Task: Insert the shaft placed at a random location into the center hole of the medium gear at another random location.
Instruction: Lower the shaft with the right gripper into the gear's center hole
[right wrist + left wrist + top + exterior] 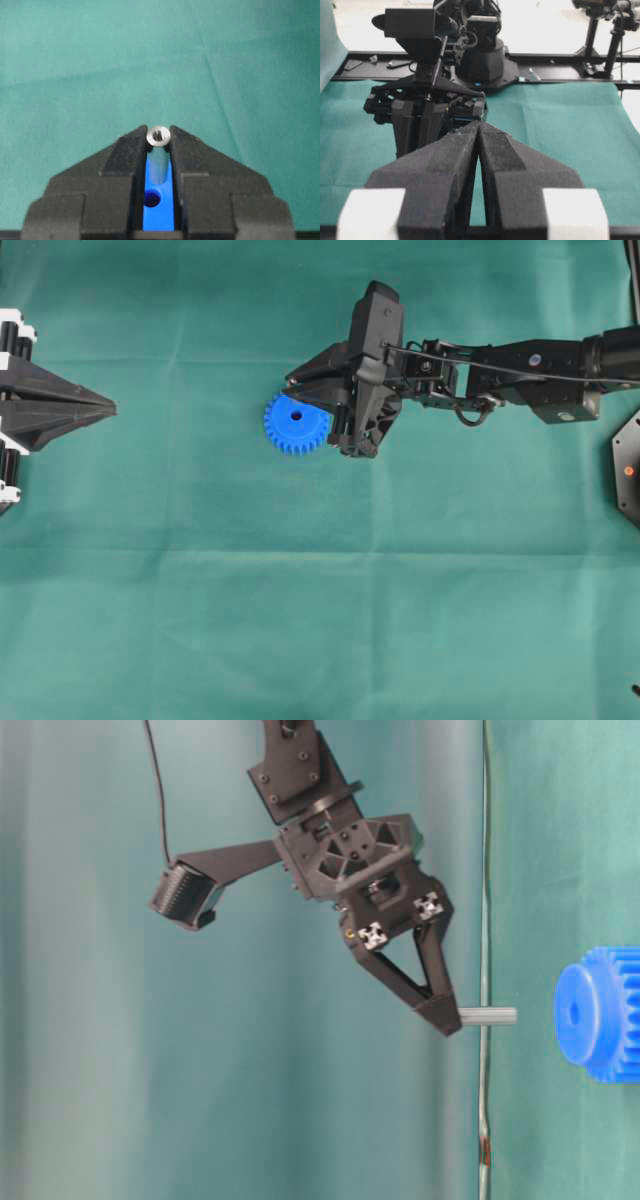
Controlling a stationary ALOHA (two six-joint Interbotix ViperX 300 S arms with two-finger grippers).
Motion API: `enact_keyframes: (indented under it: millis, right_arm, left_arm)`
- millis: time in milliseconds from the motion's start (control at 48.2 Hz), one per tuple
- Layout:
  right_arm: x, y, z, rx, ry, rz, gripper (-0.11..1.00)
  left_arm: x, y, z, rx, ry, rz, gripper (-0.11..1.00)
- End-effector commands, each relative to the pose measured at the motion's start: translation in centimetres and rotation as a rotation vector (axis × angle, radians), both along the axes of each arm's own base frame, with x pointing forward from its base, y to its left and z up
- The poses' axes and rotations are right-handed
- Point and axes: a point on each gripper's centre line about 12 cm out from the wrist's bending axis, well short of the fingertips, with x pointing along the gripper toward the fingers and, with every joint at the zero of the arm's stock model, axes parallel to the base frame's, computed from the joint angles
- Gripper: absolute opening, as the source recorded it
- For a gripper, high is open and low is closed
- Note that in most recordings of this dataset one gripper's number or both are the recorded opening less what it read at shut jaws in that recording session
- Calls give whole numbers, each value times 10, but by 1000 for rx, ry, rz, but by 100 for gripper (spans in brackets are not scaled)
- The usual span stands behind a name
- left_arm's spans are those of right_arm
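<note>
Fingers (125,150) of the right gripper (158,145) are pinching the shaft (159,136) right at their tips, one pad on each side of it. In the right wrist view the pin's round end face looks straight at the camera and its length runs away from the lens, down between the fingers toward the gear (159,210). In the table-level view the shaft (490,1016) sticks out of the fingertips with its long axis aimed at the flat face of the blue gear (598,1012), its free end a short gap away and not yet touching. The center hole (572,1012) sits just about in line with the pin. From overhead, the gear (296,423) lies flat on the green cloth (300,620) toward its far middle, with the right gripper (325,390) hanging over the gear's right rim. Over at the left edge, the left gripper (108,408) hovers with its fingers (495,145) pressed together, holding nothing.
</note>
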Motion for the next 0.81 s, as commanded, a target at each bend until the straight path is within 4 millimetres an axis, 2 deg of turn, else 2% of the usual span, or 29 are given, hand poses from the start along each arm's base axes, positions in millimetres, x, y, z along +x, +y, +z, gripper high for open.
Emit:
enact_keyframes:
  millis: [0,187,560,789]
  right_arm:
    - [2,2,18,6,-49,-2,14]
    - [5,6,14,11,-59,4,14]
    - [8,4,-25,59,0,-36,14]
    - [9,5,-29,63,1,-40,14]
  left_arm:
    - [2,1,9,2,-23,2,0]
    - [2,1,8,2,-21,2,0]
    - [3,1,7,3,-12,2,0]
    - [3,1,7,3,-11,2,0]
